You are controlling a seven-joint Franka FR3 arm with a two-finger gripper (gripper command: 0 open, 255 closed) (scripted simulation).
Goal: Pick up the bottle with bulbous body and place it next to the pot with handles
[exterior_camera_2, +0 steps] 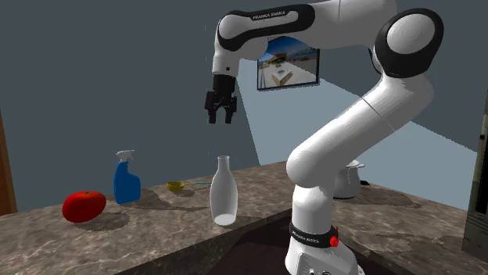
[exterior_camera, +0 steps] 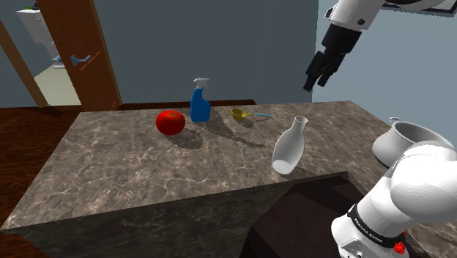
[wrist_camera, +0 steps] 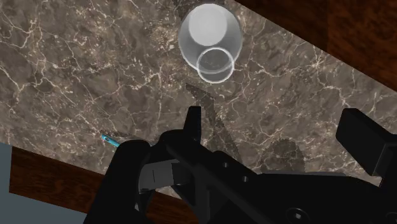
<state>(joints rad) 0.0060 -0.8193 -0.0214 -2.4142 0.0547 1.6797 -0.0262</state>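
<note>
The white bulbous bottle [exterior_camera: 288,146] stands upright on the marble table [exterior_camera: 117,176], near the stand's edge, its neck free for a grasp from above. The gripper [exterior_camera_2: 220,120] hangs high over it, fingers [wrist_camera: 193,124] apart and empty, probably lining up a descent. The arm half hides the grey pot [exterior_camera: 414,137]; its handles are hard to make out.

A red tomato [exterior_camera: 170,122] sat on the dark marbled table [exterior_camera: 124,172]. A blue spray bottle [exterior_camera: 200,102] stood upright just beside it, toward the shoulder view's right. Further right lay a small yellow spoon [exterior_camera: 239,113] with a thin teal handle. A brown wooden door [exterior_camera: 80,51] stood beyond the table, and a framed picture [exterior_camera_2: 288,66] hung on the grey-blue wall.
</note>
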